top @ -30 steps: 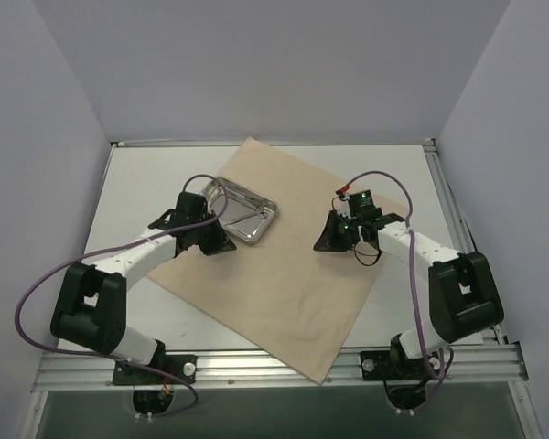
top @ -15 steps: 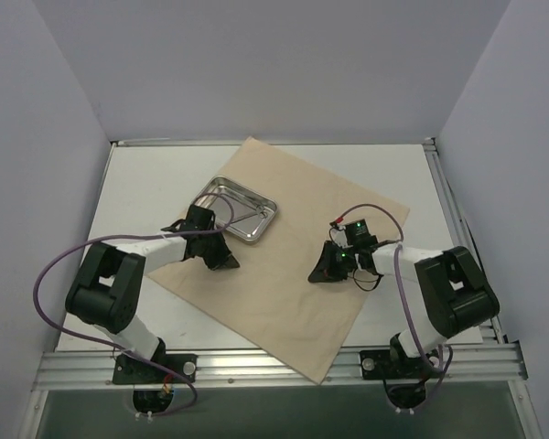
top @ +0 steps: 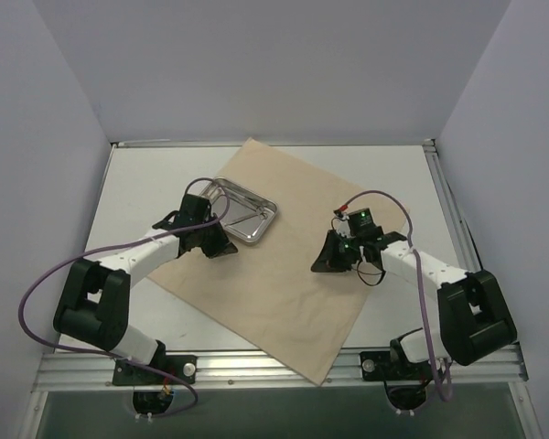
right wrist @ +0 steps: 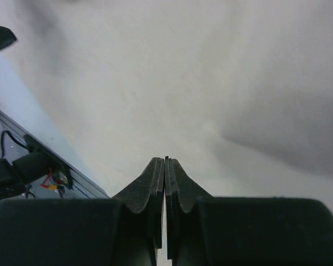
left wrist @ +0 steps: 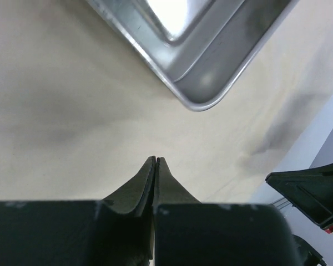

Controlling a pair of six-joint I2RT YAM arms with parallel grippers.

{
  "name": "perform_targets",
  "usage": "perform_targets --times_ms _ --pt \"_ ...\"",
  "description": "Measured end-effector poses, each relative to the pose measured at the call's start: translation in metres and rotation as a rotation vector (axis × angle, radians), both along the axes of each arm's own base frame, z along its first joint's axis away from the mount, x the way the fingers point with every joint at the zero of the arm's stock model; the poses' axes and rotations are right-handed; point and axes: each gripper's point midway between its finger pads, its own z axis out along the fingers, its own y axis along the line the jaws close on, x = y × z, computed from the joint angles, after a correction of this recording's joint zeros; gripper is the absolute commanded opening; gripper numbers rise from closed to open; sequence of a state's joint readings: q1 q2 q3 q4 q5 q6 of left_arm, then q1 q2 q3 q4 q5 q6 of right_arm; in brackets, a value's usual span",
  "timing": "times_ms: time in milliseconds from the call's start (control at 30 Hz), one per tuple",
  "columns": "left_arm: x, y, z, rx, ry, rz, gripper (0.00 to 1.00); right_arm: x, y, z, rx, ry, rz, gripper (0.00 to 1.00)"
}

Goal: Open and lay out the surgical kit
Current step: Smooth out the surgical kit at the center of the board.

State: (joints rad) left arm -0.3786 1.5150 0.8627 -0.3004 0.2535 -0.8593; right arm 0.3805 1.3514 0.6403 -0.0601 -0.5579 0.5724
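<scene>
The tan wrap sheet (top: 284, 274) lies spread out flat as a large square, one corner toward me. The shiny steel tray (top: 221, 187) sits on its far left part, with thin metal instruments (top: 242, 219) inside; I cannot tell them apart. My left gripper (top: 225, 248) is shut and empty, low over the sheet just near of the tray. The left wrist view shows the tray's corner (left wrist: 211, 72) ahead of the closed fingertips (left wrist: 153, 166). My right gripper (top: 319, 267) is shut and empty, over the sheet's right part. The right wrist view shows mostly sheet (right wrist: 183, 83).
The white table (top: 137, 183) is fenced by metal rails at the near edge (top: 274, 366) and right side (top: 448, 210). Purple cables loop from both arms. Grey walls close in the left, right and back.
Half a second ago both arms were only a little nearer to me. The left gripper has now moved a little further out beside the tray and the right has shifted slightly outward. Sheet and tray have not moved.
</scene>
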Motion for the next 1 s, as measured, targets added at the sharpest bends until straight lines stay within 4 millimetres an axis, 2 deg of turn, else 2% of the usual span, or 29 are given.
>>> perform_targets --times_ms 67,167,267,367,433,533,567,667,733,833,900,1000 --pt "0.011 -0.002 0.01 -0.002 -0.032 0.001 0.02 0.029 0.014 0.015 0.037 -0.054 0.005 0.0" --pt "0.025 -0.007 0.015 -0.005 -0.055 0.002 0.02 0.069 0.035 0.024 0.085 -0.108 0.008 0.0" --pt "0.029 -0.009 0.001 0.005 -0.025 0.001 0.02 0.093 0.051 0.02 0.115 -0.125 0.01 0.0" --pt "0.022 -0.006 -0.022 0.026 0.031 0.002 0.02 0.104 0.062 0.009 0.132 -0.107 0.013 0.02" --pt "0.014 -0.003 -0.034 0.039 0.066 0.002 0.02 0.11 0.067 0.004 0.134 -0.097 0.011 0.09" --pt "0.003 0.002 -0.045 0.052 0.098 0.003 0.02 0.119 0.073 0.008 0.124 -0.111 0.012 0.3" --pt "0.0 0.003 -0.048 0.055 0.107 0.004 0.02 0.124 0.075 0.013 0.118 -0.13 0.014 0.45" --pt "-0.003 0.005 -0.049 0.053 0.112 0.006 0.02 0.148 0.082 0.036 0.099 -0.211 0.023 0.62" --pt "-0.004 0.006 -0.05 0.053 0.112 0.006 0.02 0.164 0.087 0.051 0.082 -0.267 0.032 0.68" --pt "-0.01 0.008 -0.05 0.055 0.112 0.006 0.02 0.186 0.093 0.064 0.043 -0.323 0.053 0.98" --pt "-0.014 0.011 -0.049 0.061 0.11 0.006 0.02 0.197 0.093 0.064 -0.015 -0.357 0.064 1.0" --pt "-0.018 0.014 -0.041 0.071 0.096 -0.003 0.02 0.202 0.089 0.058 -0.131 -0.392 0.069 1.0"
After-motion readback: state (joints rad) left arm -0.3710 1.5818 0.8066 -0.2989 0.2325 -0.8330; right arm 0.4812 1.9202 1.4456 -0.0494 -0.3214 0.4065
